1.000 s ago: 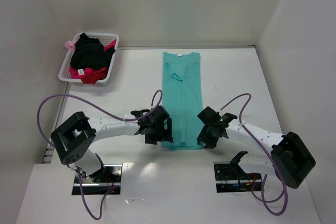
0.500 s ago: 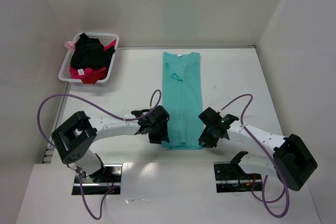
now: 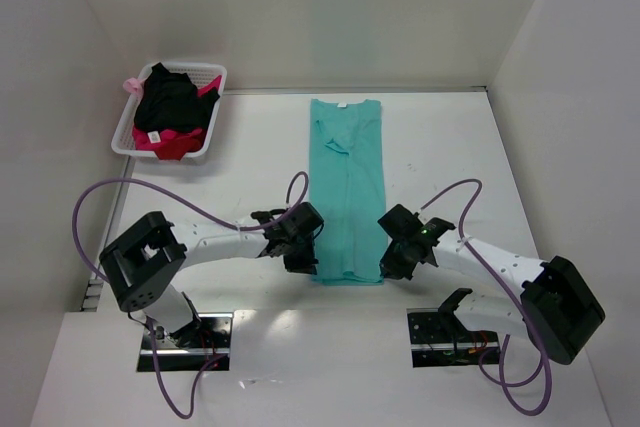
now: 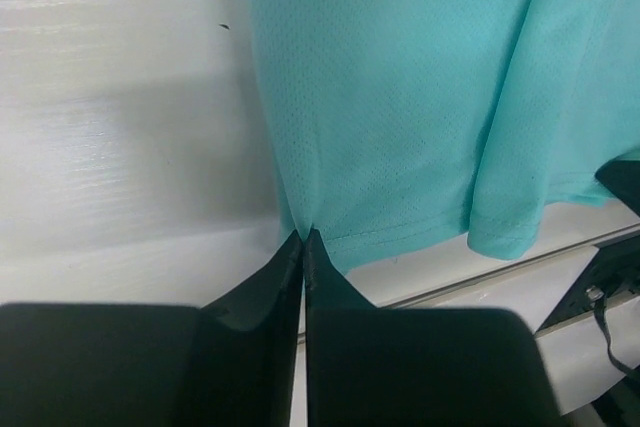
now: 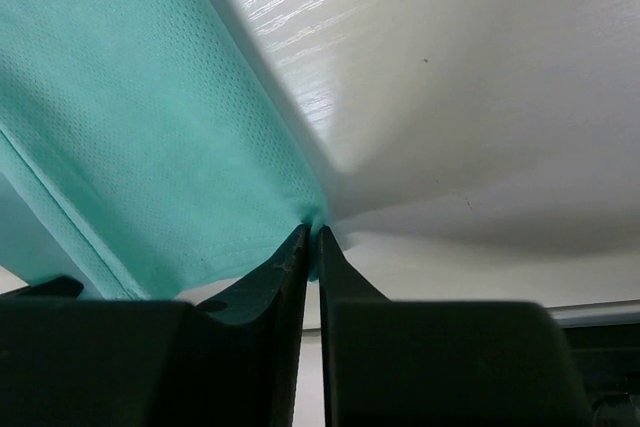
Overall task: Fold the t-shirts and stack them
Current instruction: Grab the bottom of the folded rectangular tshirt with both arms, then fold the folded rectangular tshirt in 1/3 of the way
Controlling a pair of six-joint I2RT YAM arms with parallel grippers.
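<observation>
White lattice basket at the table's far-left corner, perhaps a pink tag on its rim

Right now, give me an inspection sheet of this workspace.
Surface: white table, few dark specks.
Job's things: teal shirt flat, folded narrow, mid-table; black shirt and pink-red shirt heaped in basket.
Clutter: white basket, far left.
Jaws: left jaws shut on teal shirt's near left hem corner; right jaws shut on its near right corner.
Cables: purple cables loop from both arms.
Surroundings: white walls on three sides.
</observation>
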